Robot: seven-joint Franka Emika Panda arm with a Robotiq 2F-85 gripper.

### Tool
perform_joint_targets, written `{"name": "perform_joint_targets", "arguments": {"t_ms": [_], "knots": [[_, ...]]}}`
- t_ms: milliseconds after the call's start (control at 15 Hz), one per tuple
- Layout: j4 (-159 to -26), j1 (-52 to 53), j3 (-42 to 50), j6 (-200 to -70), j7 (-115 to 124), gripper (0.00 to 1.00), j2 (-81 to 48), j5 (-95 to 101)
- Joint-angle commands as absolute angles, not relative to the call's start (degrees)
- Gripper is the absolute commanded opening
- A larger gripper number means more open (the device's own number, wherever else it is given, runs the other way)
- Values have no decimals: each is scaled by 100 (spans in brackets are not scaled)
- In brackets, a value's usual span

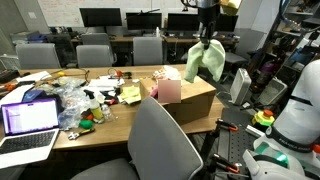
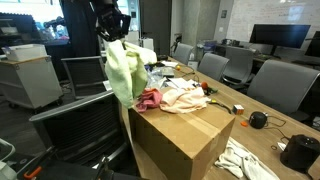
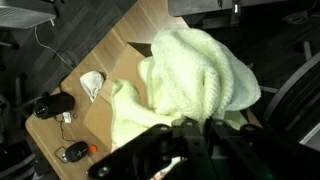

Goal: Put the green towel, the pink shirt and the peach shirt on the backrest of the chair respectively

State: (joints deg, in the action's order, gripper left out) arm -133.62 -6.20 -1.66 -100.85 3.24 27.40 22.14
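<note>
My gripper (image 1: 207, 38) is shut on the green towel (image 1: 201, 62) and holds it in the air, hanging down beside the cardboard box (image 1: 190, 100). The towel also shows in an exterior view (image 2: 123, 68) under the gripper (image 2: 111, 33), and fills the wrist view (image 3: 195, 80) right at the jaws (image 3: 190, 128). The pink shirt (image 2: 150, 99) and the peach shirt (image 2: 183, 96) lie on top of the box (image 2: 185, 135); the pink one also shows in an exterior view (image 1: 166, 90). A dark chair (image 2: 85, 120) stands below the towel.
A grey chair (image 1: 160, 145) stands in front of the table. A laptop (image 1: 28, 125) and clutter (image 1: 70, 105) lie on the table. More chairs (image 2: 280, 85) line its far side. A white cloth (image 2: 245, 160) lies by the box.
</note>
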Motion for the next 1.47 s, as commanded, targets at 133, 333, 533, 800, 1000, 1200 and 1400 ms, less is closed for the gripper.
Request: {"name": "perform_joint_targets", "arguments": {"t_ms": [133, 333, 533, 800, 1000, 1200, 1400], "knots": [[-13208, -213, -359, -9874, 181, 2, 2759, 2345], [-13153, -13, -478, -9819, 67, 2, 2741, 2350], [-13112, 191, -568, -9775, -189, 2, 2737, 2338], [-13063, 407, -739, -9675, -354, 2, 2710, 2409], [-13116, 579, -872, -9608, -484, 2, 2768, 2477], [-13205, 759, -1023, -9539, -575, 2, 2837, 2628], [-13291, 938, -1189, -9450, -607, 2, 2863, 2794]]}}
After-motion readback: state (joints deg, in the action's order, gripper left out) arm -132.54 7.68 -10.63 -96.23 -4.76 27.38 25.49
